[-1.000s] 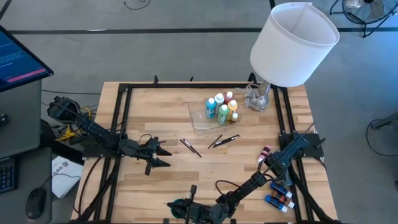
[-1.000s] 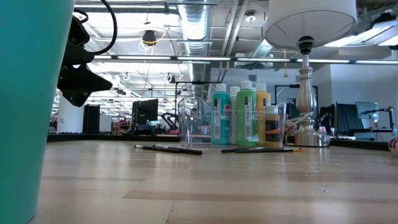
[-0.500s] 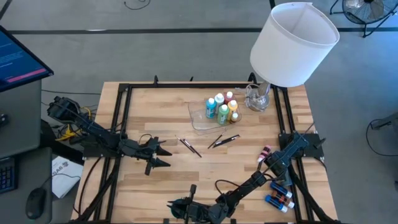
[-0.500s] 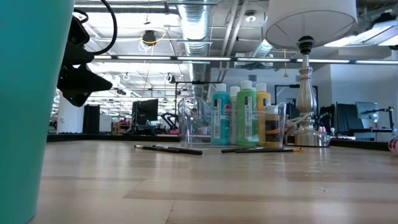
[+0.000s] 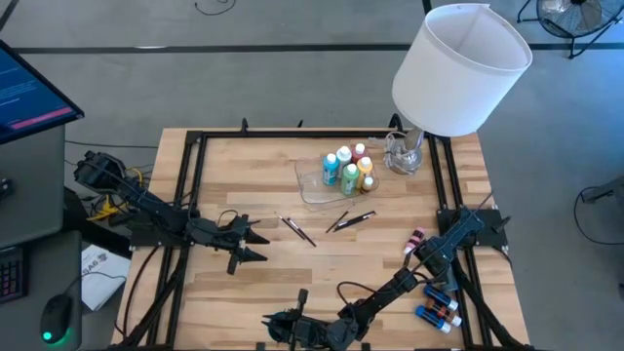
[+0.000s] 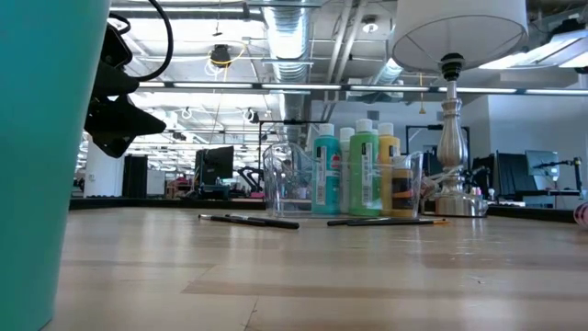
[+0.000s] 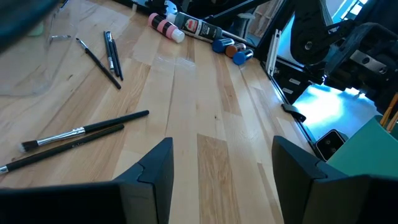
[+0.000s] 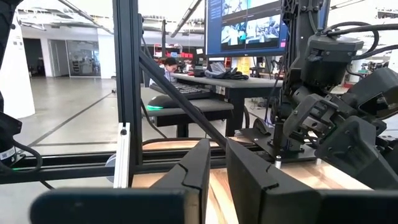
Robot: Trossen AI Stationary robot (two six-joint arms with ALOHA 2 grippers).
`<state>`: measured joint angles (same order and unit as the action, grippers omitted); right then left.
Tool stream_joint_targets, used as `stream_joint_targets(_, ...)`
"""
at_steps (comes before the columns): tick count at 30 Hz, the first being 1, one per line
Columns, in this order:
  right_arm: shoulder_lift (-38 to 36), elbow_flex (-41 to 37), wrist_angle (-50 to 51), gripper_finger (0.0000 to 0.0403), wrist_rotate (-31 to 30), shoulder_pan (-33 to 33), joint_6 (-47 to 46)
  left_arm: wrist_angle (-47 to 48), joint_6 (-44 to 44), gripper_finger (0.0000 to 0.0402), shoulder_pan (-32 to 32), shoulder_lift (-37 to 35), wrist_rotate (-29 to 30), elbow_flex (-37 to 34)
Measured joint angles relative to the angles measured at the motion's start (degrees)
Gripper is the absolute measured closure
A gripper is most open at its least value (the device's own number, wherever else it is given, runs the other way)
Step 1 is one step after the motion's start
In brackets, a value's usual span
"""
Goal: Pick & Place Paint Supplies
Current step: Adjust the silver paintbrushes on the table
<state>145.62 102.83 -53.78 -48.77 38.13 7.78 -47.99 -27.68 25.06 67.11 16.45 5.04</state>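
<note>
My left gripper hangs over the left side of the pale wooden counter, its fingers spread with nothing between them. They face the nearest pair of thin dark-handled brushes, so I judge it is lined up for a pick there. A second pair of brushes lies a little farther right.

My right gripper is held well above the near edge of the counter. Its fingers are almost pressed together, with only a narrow slit between them and nothing pinched. A teal cup fills the left edge of the low view, hard against the camera. I reckon it stands just beside this gripper, though I cannot tell whether they touch.

Near the middle of the far side, the white-capped paint bottles in teal, green, yellow and pink stand upright and clustered at the clear plastic tray, evidently the collecting spot. Beyond them stands the lamp with its big white shade. Several small bottles still lie on their sides at the near right edge, by the right arm's base. A pink one lies just above them.
</note>
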Motion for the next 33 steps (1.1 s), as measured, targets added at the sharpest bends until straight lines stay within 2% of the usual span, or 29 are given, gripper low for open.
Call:
stream_joint_targets(19,0.0,0.0,-3.1,0.0356,0.0,0.1,2.4,0.0,0.3,0.0238,0.0,0.0,0.0,0.0)
stream_joint_targets(26,-0.2,0.0,-11.5,0.0356,-0.2,1.1,10.5,0.0,0.4,0.0238,0.0,0.0,0.0,0.0)
stream_joint_targets(33,-0.2,0.0,-17.9,0.0356,-3.8,2.7,18.7,0.0,0.4,0.0238,0.0,0.0,0.0,0.0)
